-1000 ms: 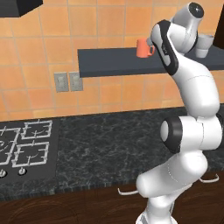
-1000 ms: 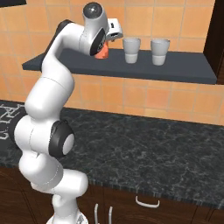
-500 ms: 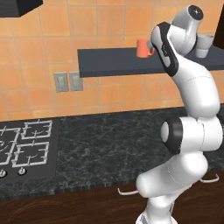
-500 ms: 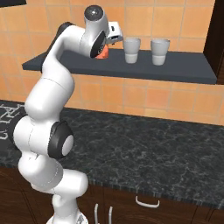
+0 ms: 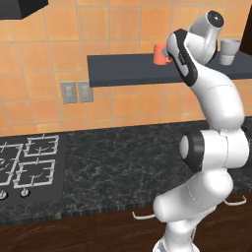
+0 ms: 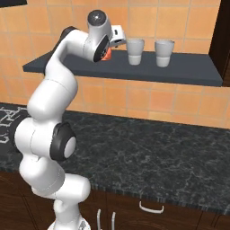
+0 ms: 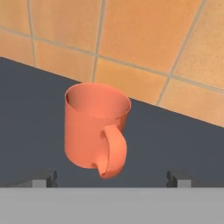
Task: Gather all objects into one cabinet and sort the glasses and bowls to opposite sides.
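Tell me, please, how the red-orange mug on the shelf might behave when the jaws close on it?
The mug looks rigid and smooth, so it could slip. Its handle faces the hand, so an off-centre squeeze might twist it. Its upright, flat stance on the shelf suggests no rolling.

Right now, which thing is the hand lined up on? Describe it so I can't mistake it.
Find the dark grey floating shelf on the orange tiled wall. A little left of its middle stands the red-orange mug, upright. It alone is coloured and has a handle; the two cups to its right are pale and handleless.
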